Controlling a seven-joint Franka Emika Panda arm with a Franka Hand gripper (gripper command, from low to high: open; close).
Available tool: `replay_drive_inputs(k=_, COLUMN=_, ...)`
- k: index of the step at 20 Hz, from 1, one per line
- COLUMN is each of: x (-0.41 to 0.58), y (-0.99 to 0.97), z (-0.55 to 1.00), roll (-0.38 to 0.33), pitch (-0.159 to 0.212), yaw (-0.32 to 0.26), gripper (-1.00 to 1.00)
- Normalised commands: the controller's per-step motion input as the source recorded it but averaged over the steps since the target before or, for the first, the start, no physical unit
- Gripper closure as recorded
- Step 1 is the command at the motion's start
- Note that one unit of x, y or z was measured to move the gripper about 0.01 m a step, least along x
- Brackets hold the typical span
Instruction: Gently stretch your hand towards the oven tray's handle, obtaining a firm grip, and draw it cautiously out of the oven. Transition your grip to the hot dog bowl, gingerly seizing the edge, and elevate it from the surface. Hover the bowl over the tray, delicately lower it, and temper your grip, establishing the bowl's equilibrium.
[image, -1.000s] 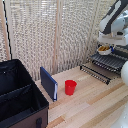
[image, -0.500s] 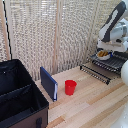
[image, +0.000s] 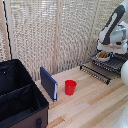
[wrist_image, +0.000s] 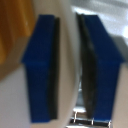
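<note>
In the exterior view, the hot dog bowl (image: 103, 55) is seen on the oven tray (image: 102, 67), with the gripper (image: 106, 50) right above it. In the wrist view, too, the blue fingers (wrist_image: 42, 70) are seen closed on the bowl's white rim.

We see the gripper (wrist_image: 67, 67) close up, its two blue fingers (wrist_image: 42, 65) upright and side by side, each faced on the inner side with a dark pad (wrist_image: 55, 70). Between the pads runs a thin, pale rim of the bowl (wrist_image: 75, 50), which they touch on both sides. White bowl surface fills part of the background, with yellow-orange food (wrist_image: 10, 35) blurred at one edge. Part of the metal rack shows behind the base of one finger.
</note>
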Motion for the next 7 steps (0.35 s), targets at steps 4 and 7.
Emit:
replay_drive_inputs(k=4, x=0.016, y=0.00, z=0.46, roll=-0.002, pitch=0.009, yaw=-0.040, gripper=-1.00)
replay_drive_inputs(k=7, x=0.059, y=0.07, z=0.55, roll=-0.004, pitch=0.046, yaw=0.000, gripper=-1.00)
